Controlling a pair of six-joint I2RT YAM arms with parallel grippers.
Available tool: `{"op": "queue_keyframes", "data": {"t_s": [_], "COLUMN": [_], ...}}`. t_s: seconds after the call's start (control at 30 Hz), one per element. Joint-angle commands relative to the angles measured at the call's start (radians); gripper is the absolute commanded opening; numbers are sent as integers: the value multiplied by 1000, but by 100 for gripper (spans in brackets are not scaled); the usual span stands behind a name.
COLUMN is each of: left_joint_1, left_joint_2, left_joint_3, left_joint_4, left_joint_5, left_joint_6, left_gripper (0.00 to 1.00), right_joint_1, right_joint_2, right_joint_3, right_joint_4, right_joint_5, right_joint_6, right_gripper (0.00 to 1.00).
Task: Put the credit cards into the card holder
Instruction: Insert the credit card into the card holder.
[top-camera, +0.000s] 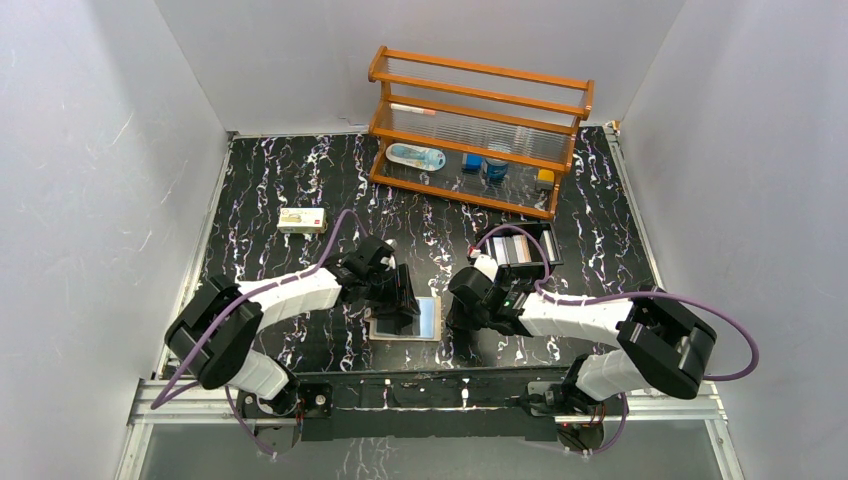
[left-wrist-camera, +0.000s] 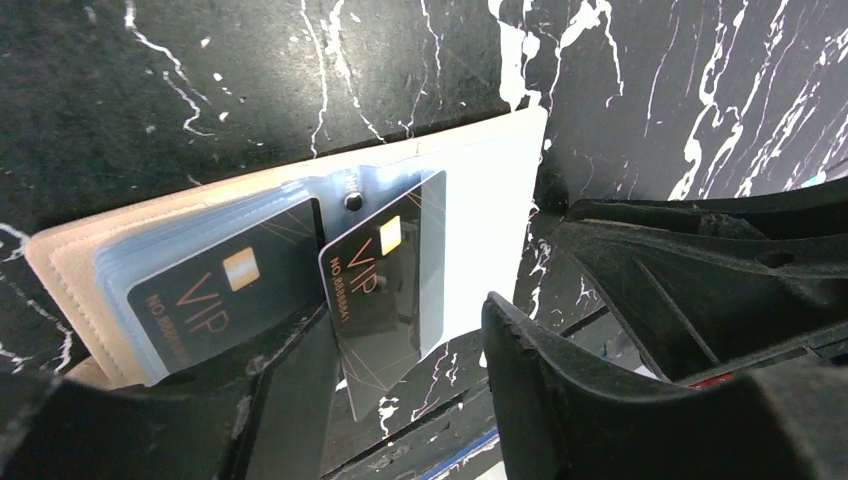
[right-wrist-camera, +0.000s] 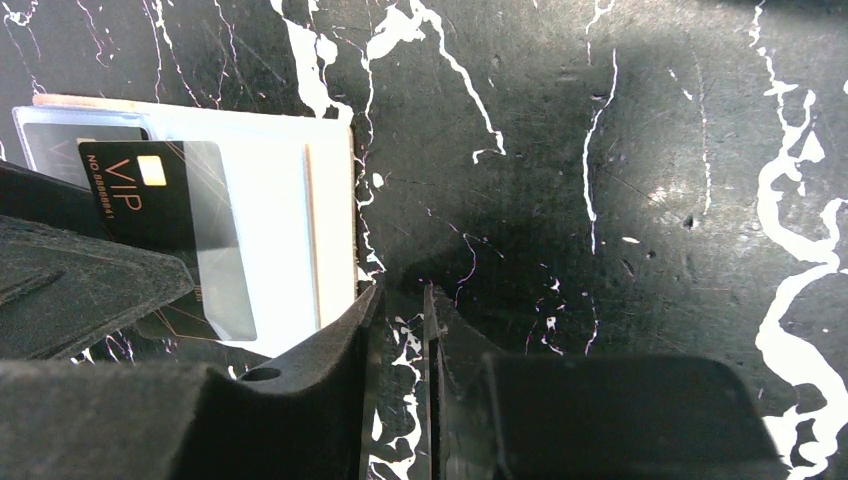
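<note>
- Robot lab test cell, not a home or shop.
- Plain pale walls (top-camera: 100, 150) box in a black marbled tabletop (top-camera: 260, 190) on three sides.
- Left arm (top-camera: 290, 290) and right arm (top-camera: 580, 315) bolted to a metal rail (top-camera: 420, 395) at the near edge, trailing purple cables (top-camera: 700, 300).
- Wooden rack (top-camera: 480, 95) at the back holds small props.

Card holder (top-camera: 428, 318) lies at the middle of the surface's (top-camera: 260, 180) near edge; rack (top-camera: 480, 130) stands along the far edge, small box (top-camera: 302, 220) toward the left edge.
</note>
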Motion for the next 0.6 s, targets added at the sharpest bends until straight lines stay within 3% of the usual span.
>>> {"op": "queue_keyframes", "data": {"t_s": [0.0, 0.57], "left_joint_1": [-4, -7], "left_joint_2": [-54, -140], "left_joint_3": [18, 37], "left_joint_4": [-86, -129], "left_joint_5": [-97, -202], "left_joint_6": [18, 22], "left_gripper": [54, 56], "right_joint_1": [2, 5], "right_joint_2": [-23, -22], "right_joint_3": [-11, -5], "right_joint_4": [-20, 40], "right_joint_5": [20, -32], "right_joint_6": [-9, -11], "right_gripper": [29, 29]}}
